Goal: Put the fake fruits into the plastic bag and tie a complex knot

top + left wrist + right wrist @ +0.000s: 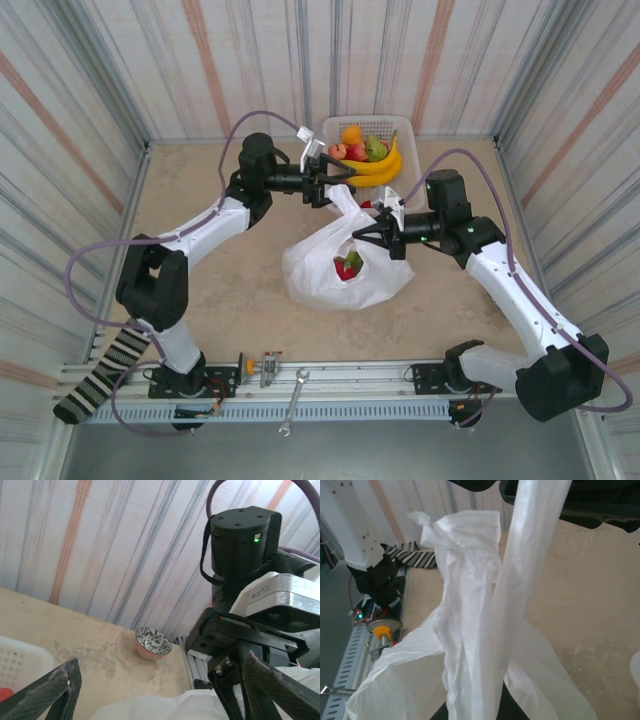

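Claws: left claw (pixel 325 184) stands wide open and holds nothing, its fingers (pixel 47 694) well apart above white plastic, just in front of the basket (pixel 401 123). The right claw (pixel 363 237) is closed on a handle strip at the top of the plastic bag (pixel 322 272). The bag lies mid-table, between the two arms, with one handle drawn up toward the left claw. A twisted lump (pixel 436 531) with a pointed end tops the other strip. Fake fruits: one red and one green piece (pixel 347 265) show through the bag's mouth. Basket, at the middle of the table's far edge, holds an orange (pixel 352 133), two apples (pixel 338 151), a pear (pixel 375 148) and bananas (pixel 377 168). Sundries: patterned bowl (pixel 153 644) near a table edge by the striped wall; striped sock (pixel 100 375) at the near left corner; wrench (pixel 293 400) on the near rail.
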You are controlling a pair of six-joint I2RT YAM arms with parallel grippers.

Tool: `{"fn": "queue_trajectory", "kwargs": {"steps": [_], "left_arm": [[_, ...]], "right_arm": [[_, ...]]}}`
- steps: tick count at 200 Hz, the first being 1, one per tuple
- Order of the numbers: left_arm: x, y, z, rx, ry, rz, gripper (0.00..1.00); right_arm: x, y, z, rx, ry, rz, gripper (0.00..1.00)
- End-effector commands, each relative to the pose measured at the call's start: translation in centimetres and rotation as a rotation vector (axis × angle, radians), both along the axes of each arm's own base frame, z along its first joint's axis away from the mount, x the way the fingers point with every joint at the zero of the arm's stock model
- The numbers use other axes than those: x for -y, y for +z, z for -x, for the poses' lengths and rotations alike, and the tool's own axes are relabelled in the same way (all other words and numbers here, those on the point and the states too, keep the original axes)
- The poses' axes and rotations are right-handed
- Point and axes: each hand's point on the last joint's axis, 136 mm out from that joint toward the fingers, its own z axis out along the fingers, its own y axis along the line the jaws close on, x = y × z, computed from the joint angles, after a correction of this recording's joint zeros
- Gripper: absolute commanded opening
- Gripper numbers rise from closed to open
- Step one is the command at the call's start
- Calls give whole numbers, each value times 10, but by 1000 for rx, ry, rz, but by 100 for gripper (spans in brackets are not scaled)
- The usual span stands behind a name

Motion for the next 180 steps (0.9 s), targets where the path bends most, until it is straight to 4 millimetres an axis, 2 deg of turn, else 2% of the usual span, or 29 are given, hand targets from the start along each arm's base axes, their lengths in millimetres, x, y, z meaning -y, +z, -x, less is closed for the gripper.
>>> {"fn": "queue_trajectory", "kwargs": {"steps": [1, 80, 106, 142, 180], "left_arm": [[-2, 16, 28, 96, -82, 19, 88], [-7, 18, 63, 189, -130, -74, 89], [-8, 15, 75, 252, -130, -107, 92], [-5, -2, 85, 318, -99, -217, 97], [1, -25, 82, 324, -70, -328, 96]], "right_arm": [[-1, -3, 3, -15, 5, 3, 0], [5, -6, -11, 22, -69, 50, 0], [6, -6, -17, 28, -94, 63, 0], [6, -1, -19, 52, -103, 57, 0], [6, 2, -21, 66, -109, 51, 0]]}}
